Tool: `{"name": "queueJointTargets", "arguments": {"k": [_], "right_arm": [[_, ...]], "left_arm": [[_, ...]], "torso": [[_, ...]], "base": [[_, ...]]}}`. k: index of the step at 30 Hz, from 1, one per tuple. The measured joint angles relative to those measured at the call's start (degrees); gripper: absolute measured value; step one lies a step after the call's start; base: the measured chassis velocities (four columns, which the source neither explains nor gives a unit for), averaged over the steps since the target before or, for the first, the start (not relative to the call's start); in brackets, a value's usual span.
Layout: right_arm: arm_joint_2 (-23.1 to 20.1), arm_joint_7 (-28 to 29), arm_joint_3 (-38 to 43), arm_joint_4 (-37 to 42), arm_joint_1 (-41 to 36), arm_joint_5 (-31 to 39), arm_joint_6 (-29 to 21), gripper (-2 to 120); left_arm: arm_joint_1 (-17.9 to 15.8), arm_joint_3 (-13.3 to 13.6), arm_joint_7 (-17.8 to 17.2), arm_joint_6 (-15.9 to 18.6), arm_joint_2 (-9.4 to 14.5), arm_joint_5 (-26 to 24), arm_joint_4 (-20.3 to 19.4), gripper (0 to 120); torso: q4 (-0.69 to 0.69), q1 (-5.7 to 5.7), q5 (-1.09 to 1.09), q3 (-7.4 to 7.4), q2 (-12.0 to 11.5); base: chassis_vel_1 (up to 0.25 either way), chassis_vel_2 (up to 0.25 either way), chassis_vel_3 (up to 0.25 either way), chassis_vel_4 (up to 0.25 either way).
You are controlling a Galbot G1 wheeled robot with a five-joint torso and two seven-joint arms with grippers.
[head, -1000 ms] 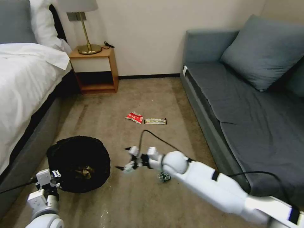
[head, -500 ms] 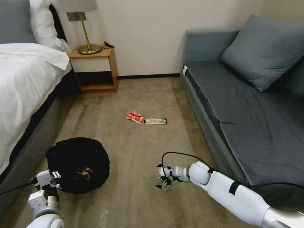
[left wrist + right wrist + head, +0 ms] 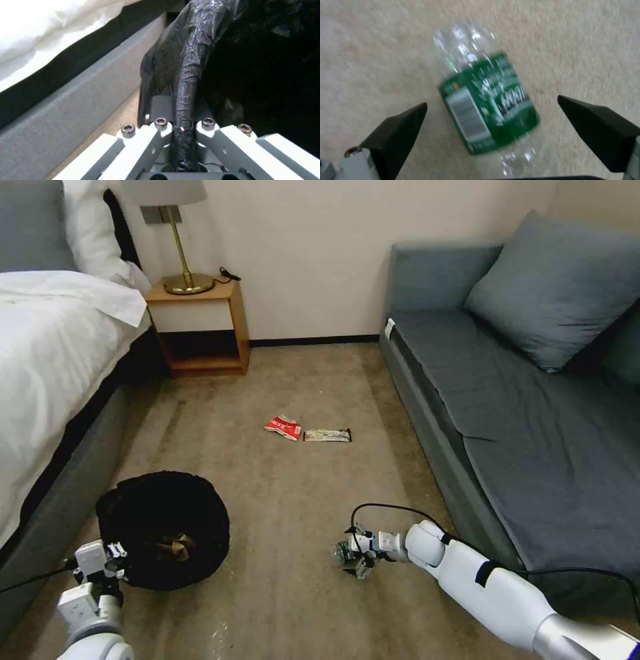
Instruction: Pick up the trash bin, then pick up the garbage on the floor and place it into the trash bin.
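The trash bin (image 3: 163,513), lined with a crinkly black bag, is near the bed, with a crumpled brown paper bag (image 3: 172,547) inside. My left gripper (image 3: 100,565) is shut on its near rim; in the left wrist view the gripper (image 3: 182,125) pinches the bag-covered rim (image 3: 188,70). A clear bottle with a green label (image 3: 343,552) lies on the carpet. My right gripper (image 3: 355,559) is low over it and open. In the right wrist view the bottle (image 3: 486,105) lies between the spread black fingertips (image 3: 403,122). A red-white snack packet (image 3: 283,427) and a bar wrapper (image 3: 327,435) lie farther off.
A bed (image 3: 47,360) runs along the left and a grey sofa (image 3: 520,400) along the right. A wooden nightstand (image 3: 200,323) with a lamp stands at the far wall. Open carpet (image 3: 287,493) lies between bin, bottle and the two packets.
My right gripper has swung from beside the bin to the right and down to the floor, ending over the bottle. The left gripper and bin have barely moved.
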Motion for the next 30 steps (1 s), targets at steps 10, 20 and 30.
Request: {"name": "queueJointTargets", "arguments": {"k": [10,20,30], "right_arm": [[2.9,-2.4,1.9,-7.0,1.8,-1.8,2.0,75],[3.5,-3.2,2.1,-6.7,1.0,-1.8,2.4,41],[2.3,-3.2,4.5,3.3,-2.1,3.6,1.0,30]], "left_arm": [[-0.4,0.2,0.0,0.2,-0.1,0.0,-0.5,4],[-0.2,0.0,0.1,-0.3,0.1,-0.2,0.6,4],[0.2,0.0,0.1,-1.1,0.2,-0.4,0.8,4]], "torso": [[0.0,0.0,0.0,0.0,0.0],[0.0,0.0,0.0,-0.01,0.0],[0.0,0.0,0.01,0.01,0.0]], "base": [[0.0,0.0,0.0,0.0],[0.0,0.0,0.0,0.0],[0.0,0.0,0.0,0.0]]}}
